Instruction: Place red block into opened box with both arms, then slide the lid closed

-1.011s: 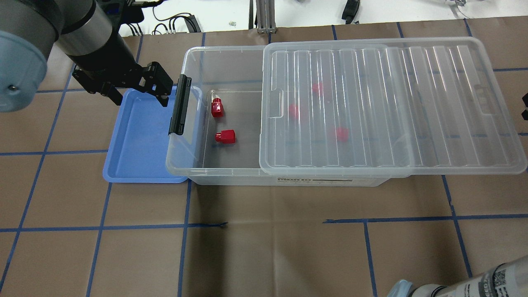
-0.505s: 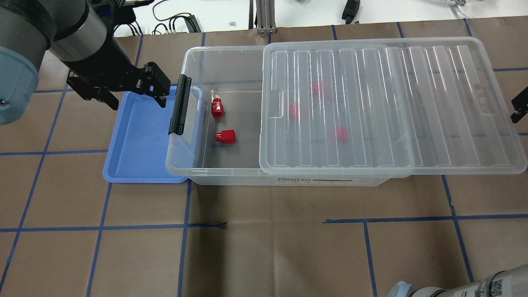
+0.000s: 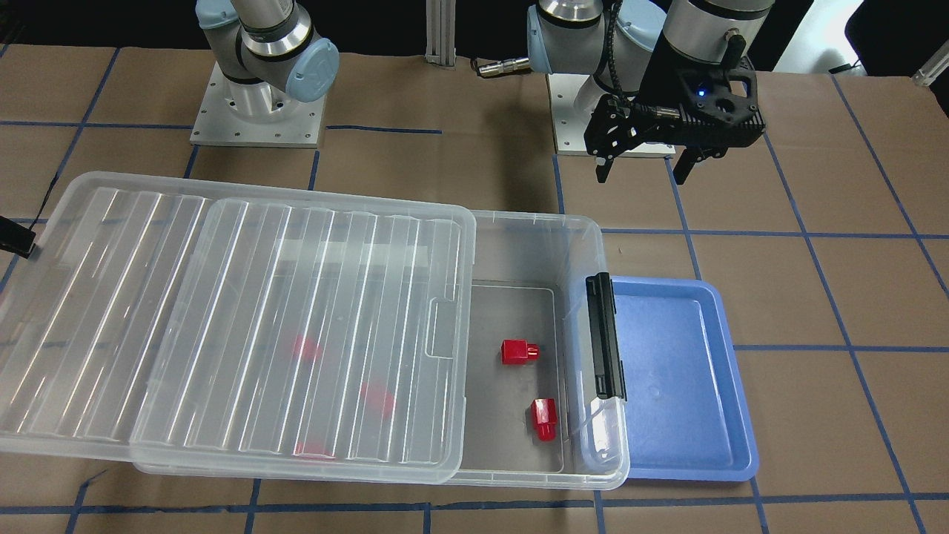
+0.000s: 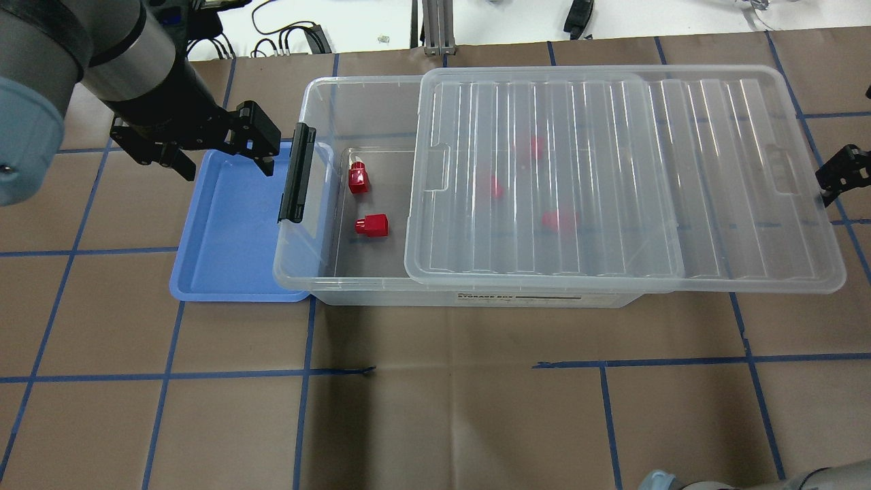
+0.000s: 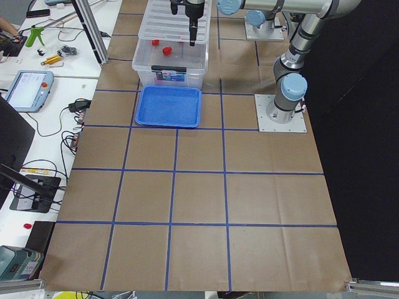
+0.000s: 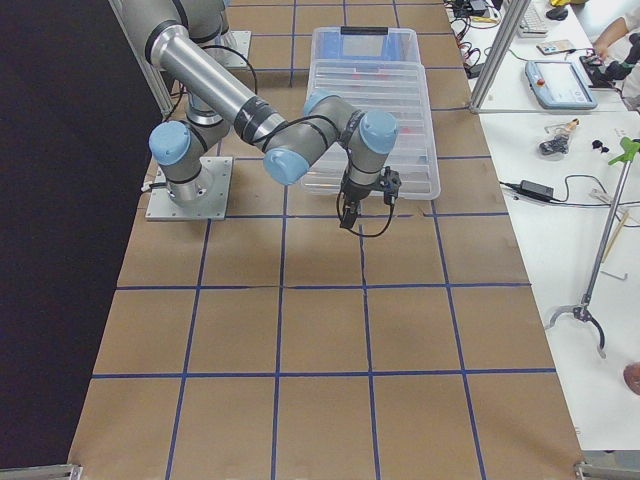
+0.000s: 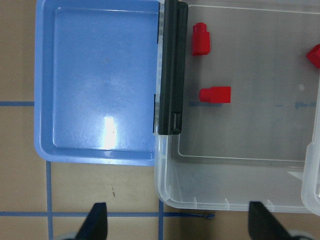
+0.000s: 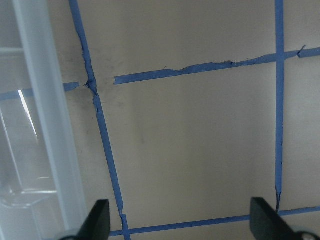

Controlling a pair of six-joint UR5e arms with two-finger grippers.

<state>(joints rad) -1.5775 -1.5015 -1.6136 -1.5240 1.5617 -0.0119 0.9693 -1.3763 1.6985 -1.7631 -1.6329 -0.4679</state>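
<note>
- Right gripper [image 8: 180, 226] stands with its fingers spread wide and nothing between them. It sits at the lid's [image 4: 612, 170] outer short end, with the lid's rim off to one side of the fingers, not between them.
- Left gripper [image 7: 178, 222] is likewise wide open and empty. It hangs above the blue tray [image 4: 231, 231], just beside the box's [image 4: 299, 272] latch bar [image 4: 297, 173].
- The lid lies on the box, covering most of it and overhanging the end away from the latch. Two red blocks [image 4: 371, 225] lie on the uncovered floor near the latch, so the sliding seems to be the step in hand.
- Risk: a push from one finger at a single point on that short end could turn the lid, so that a corner binds on the box rim or slips off the long wall.
- Risk: the whole box may slide towards the tray rather than the lid moving over it, since nothing braces it.
- Risk: the lid's leading edge could catch on the raised latch bar.
- Hard to tell: whether the right gripper touches the lid, as both fixed views crop it at their edge.
- Three more blocks under the lid show only as red smudges.
</note>
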